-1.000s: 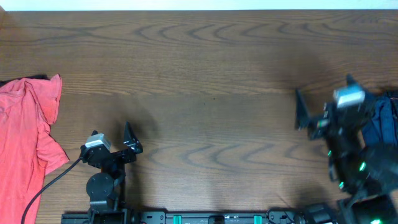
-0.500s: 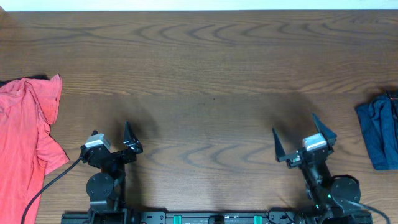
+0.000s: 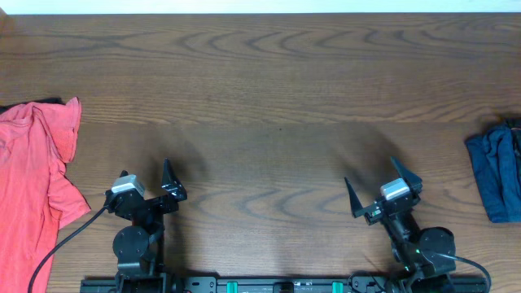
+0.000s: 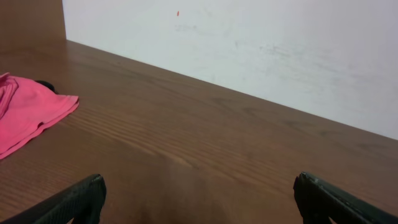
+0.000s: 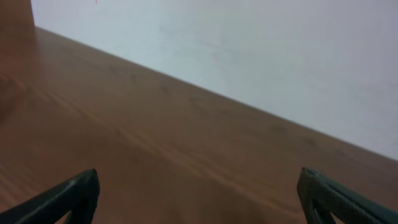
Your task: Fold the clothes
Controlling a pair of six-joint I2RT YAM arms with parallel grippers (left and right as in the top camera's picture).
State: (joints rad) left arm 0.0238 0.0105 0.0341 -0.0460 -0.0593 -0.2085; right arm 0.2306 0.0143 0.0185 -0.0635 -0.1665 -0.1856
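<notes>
A crumpled pink garment (image 3: 32, 171) lies at the far left of the wooden table (image 3: 269, 81), running off the left edge of the overhead view, with one corner pointing toward the far side. A thin sliver of black fabric (image 3: 45, 102) shows just past its far edge; whether that belongs to another piece of clothing I cannot tell. A bunched dark blue garment (image 3: 495, 175) lies at the far right edge of the table, well apart from the pink one. Neither garment is touched by an arm. The left gripper (image 3: 145, 172) sits near the front edge, just to the right of the pink garment, its jaws spread wide and empty. From the left wrist the pink garment (image 4: 31, 112) appears off to the left, with the dark sliver (image 4: 45, 84) behind it and the left gripper (image 4: 199, 186) framing bare wood. The right gripper (image 3: 372, 181) sits near the front edge on the right half, well to the left of the blue garment, also released, with nothing between its jaws. The right wrist view shows the right gripper (image 5: 199, 180) over bare wood, with a white wall (image 5: 249, 56) beyond the table. A black cable (image 3: 61, 240) curves from the left arm toward the near left corner.
</notes>
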